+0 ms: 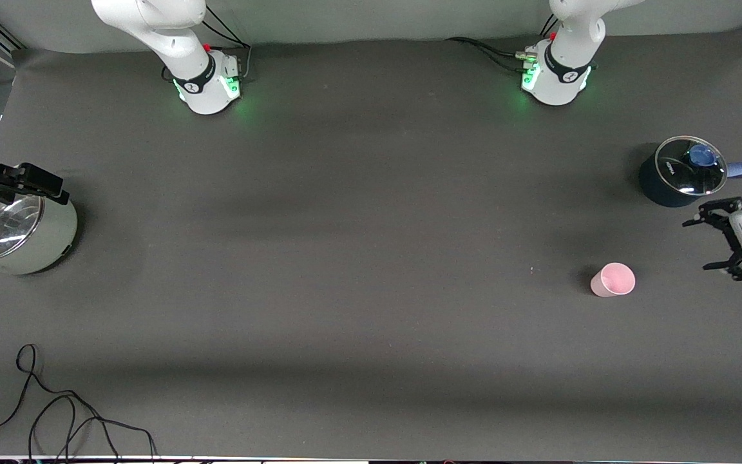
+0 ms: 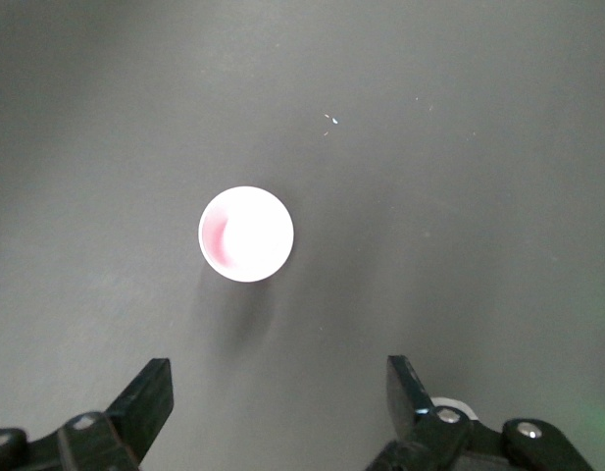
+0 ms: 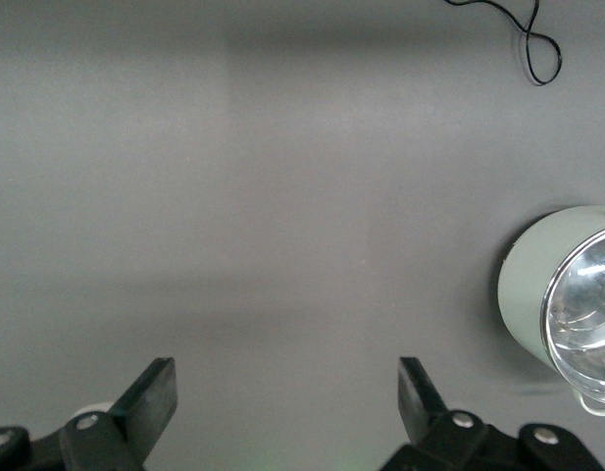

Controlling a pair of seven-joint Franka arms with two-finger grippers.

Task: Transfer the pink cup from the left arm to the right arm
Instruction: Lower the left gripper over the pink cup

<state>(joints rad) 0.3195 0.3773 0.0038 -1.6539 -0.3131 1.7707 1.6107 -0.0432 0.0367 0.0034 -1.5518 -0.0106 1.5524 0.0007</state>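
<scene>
**Pink cup alone on the table**

Right gripper (image 1: 55,187) hangs over the grey-green pot (image 1: 42,248) at the right arm's edge of the table (image 1: 345,258), fingers spread wide, empty. The pink cup (image 1: 612,280) stands upright toward the left arm's end. Left gripper (image 1: 709,243) hovers beside it, apart, fingers wide, near the dark lidded pot (image 1: 667,183).

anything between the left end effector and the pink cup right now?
Nothing visible. The small pale-pink tapered cup stands upright on bare dark table, with the open left end effector toward the left arm's end of the table from it. The dark lidded pot sits farther from the front camera, off that path.
</scene>
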